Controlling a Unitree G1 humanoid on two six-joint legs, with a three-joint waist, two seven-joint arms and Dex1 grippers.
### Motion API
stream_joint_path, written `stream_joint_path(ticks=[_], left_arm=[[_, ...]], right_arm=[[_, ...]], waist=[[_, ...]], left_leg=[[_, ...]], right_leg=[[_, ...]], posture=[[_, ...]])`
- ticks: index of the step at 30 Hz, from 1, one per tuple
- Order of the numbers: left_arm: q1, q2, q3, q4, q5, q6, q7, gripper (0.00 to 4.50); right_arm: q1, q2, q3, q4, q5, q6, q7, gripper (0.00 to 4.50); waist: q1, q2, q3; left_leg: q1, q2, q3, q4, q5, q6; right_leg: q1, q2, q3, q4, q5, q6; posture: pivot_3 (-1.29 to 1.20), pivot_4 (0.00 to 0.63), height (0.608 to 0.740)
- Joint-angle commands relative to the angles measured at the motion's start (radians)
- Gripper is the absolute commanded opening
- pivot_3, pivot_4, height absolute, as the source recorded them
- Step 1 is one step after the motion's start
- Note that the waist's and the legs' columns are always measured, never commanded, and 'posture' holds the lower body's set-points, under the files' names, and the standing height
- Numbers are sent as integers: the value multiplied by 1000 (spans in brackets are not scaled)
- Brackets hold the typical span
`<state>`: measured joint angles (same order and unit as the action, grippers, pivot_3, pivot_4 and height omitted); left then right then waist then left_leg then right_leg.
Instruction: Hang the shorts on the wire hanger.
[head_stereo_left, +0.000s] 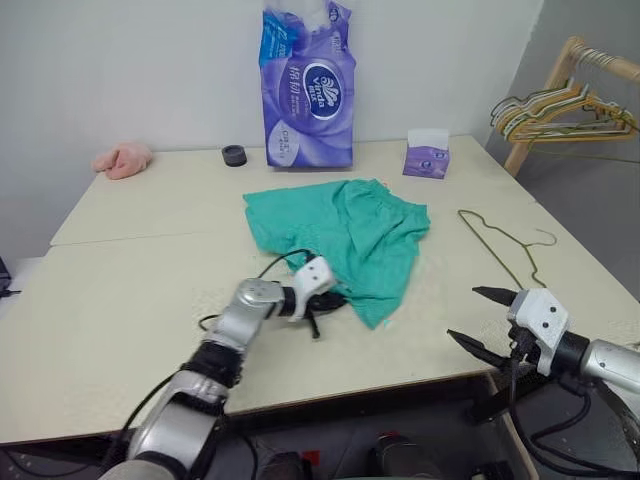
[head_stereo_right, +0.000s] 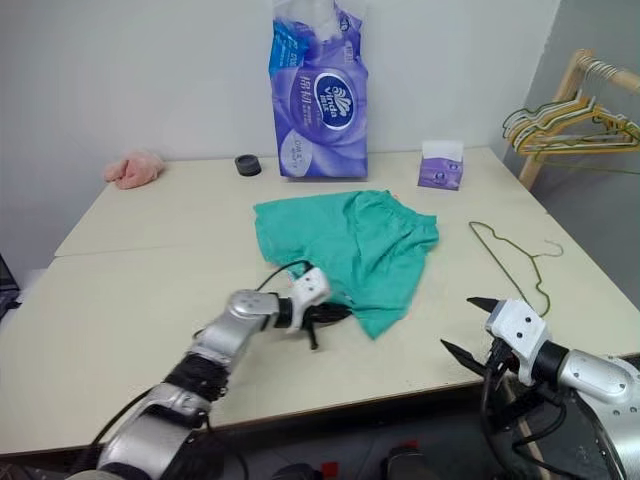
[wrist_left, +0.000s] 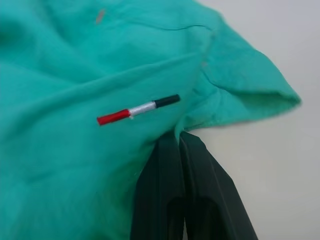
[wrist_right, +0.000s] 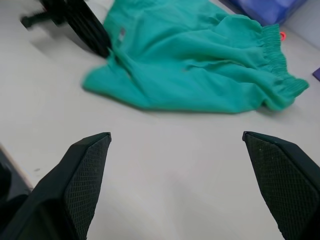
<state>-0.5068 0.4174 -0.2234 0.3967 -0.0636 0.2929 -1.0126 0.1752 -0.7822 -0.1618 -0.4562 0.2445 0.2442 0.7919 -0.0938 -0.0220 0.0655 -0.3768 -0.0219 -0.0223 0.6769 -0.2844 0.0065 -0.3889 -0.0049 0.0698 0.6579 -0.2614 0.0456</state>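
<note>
Two end effectors: left (head_stereo_left: 330, 300) pinched on the shorts (head_stereo_left: 345, 235), right (head_stereo_left: 482, 318) spread wide near the wire hanger (head_stereo_left: 505, 245).

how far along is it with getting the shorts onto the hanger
Early. Done: the left gripper has shut on the near hem of the teal shorts, which lie crumpled on the table. In hand: that grip, while the right gripper hangs open above the table's near edge. Left: the wire hanger lies untouched beside the shorts, so picking it up and threading it remain.
</note>
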Motion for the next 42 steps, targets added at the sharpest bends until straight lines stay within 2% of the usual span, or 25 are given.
stream_joint_path(ticks=[1, 5, 10, 17, 23, 28, 36, 41, 42], left_arm=[[23, 86, 86, -101, -89, 90, -67, 40], [88, 218, 127, -149, -147, 127, -172, 40], [132, 315, 180, -175, -218, 188, -239, 40], [122, 329, 190, -169, -236, 189, -227, 40], [119, 330, 184, -164, -238, 185, -231, 40], [109, 329, 170, -153, -234, 178, -246, 40], [98, 336, 152, -123, -215, 152, -267, 0], [102, 366, 85, -81, -152, 79, -333, 0], [97, 369, 71, -73, -143, 64, -346, 0]], right_arm=[[-125, -16, 84, 88, -113, -90, -2, 4500], [-305, -1, 221, 278, -275, -223, -25, 4500], [-533, 14, 401, 585, -538, -458, -109, 4500], [-744, 15, 563, 897, -812, -757, -292, 4500], [-884, 74, 658, 1058, -981, -879, -460, 4500], [-974, 151, 723, 1211, -1052, -900, -521, 4500], [-1030, 187, 738, 1335, -1042, -914, -510, 1921], [-995, 151, 705, 1267, -970, -949, -423, 141], [-986, 149, 702, 1247, -960, -948, -408, 40]], waist=[[6, 1, 1], [6, 2, 3], [16, 4, 5], [34, 4, 5], [33, 4, 5], [20, 4, 5], [8, 4, 5], [4, 4, 5], [4, 4, 5]], left_leg=[[0, -1, 0, 0, 0, 0], [1, -1, 1, 0, 0, 0], [1, -2, 0, 0, 0, 0], [1, -3, 1, 1, 0, -1], [2, -2, 0, 0, 0, -1], [3, -2, 0, 0, 0, -1], [3, -3, 0, 0, 0, -1], [3, -3, -1, 0, 0, -1], [3, -3, -1, 0, 0, -1]], right_leg=[[0, 0, 0, 0, 0, 0], [0, -1, 0, 1, 1, -3], [0, -3, -1, 3, 2, -6], [-1, -4, -1, 5, 2, -7], [-1, -4, -1, 7, 2, -9], [-1, -3, -1, 8, 1, -11], [0, -4, -1, 8, 1, -11], [-1, -3, -2, 8, 1, -11], [-1, -3, -2, 8, 1, -11]], posture=[[-111, 52, 740], [-94, 48, 740], [-57, 42, 740], [-42, 39, 740], [-48, 40, 740], [-51, 42, 740], [-48, 44, 740], [-57, 45, 740], [-57, 45, 740]])
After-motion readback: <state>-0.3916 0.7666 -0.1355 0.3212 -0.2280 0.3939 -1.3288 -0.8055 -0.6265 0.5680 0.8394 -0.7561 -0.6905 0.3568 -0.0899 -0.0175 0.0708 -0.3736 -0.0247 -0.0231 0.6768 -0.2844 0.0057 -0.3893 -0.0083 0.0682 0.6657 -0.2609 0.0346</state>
